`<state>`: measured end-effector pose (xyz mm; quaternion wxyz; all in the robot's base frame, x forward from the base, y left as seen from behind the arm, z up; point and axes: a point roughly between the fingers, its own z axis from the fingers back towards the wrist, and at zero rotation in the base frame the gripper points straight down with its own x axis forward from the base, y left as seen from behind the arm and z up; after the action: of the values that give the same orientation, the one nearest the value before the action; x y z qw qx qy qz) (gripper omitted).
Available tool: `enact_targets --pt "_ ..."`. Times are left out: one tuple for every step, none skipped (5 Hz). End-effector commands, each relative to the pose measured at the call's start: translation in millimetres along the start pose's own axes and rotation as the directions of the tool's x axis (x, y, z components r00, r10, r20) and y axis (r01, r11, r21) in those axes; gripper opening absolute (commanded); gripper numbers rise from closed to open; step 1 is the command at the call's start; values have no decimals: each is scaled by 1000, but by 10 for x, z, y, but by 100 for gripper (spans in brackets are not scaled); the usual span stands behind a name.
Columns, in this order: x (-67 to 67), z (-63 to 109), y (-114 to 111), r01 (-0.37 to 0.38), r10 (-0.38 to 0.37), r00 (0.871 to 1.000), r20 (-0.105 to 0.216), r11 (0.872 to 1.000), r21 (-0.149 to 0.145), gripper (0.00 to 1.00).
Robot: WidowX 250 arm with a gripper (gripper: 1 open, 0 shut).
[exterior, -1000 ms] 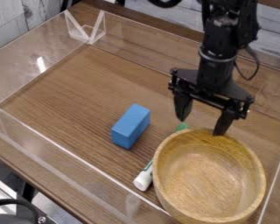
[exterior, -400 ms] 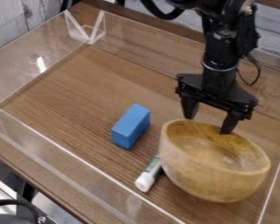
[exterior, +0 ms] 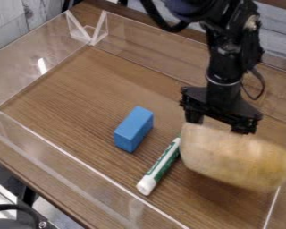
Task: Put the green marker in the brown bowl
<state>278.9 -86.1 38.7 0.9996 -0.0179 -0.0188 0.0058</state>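
- The slim green marker (exterior: pixel 160 167), white-barrelled with a green label, lay flat on the wood-grain tabletop (exterior: pixel 74 98), down and to the left of the claw and well clear of its fingers; nothing had picked it up.
- The black claw (exterior: pixel 218 115) pointed straight down with its fingers spread wide and the bowl's rim between them, standing at the upper edge of the large round light-brown wooden bowl (exterior: pixel 235 154).
- That bowl looked tipped on its side and blurred, its outer wall turned toward the camera; the claw was tipping it up by its rim.
- The marker's upper end lay just beside the bowl's left edge, outside it.
- A blue rectangular block (exterior: pixel 133 129) sat to the claw's left, apart from both.
- By my reckoning, the job was hardly begun: the marker remained to be grasped, lifted and dropped in, and the bowl probably needed to sit upright first.
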Motion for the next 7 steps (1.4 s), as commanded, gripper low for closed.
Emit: enact_targets --pt "42 30 -40 13 -12 1000 28 1000 -13 100" --pt "-22 38 -45 23 -23 1000 13 1000 -19 0" --pt "-63 29 -54 25 -25 1000 4 999 -31 0" --pt "-91 42 -52 20 -20 1000 2 999 -39 0" --pt "-121 53 -50 16 -16 1000 -1 999 -47 0" --pt "-151 57 -43 17 -17 1000 -6 998 -54 0" --pt "-158 51 -16 12 -12 1000 -7 998 -61 0"
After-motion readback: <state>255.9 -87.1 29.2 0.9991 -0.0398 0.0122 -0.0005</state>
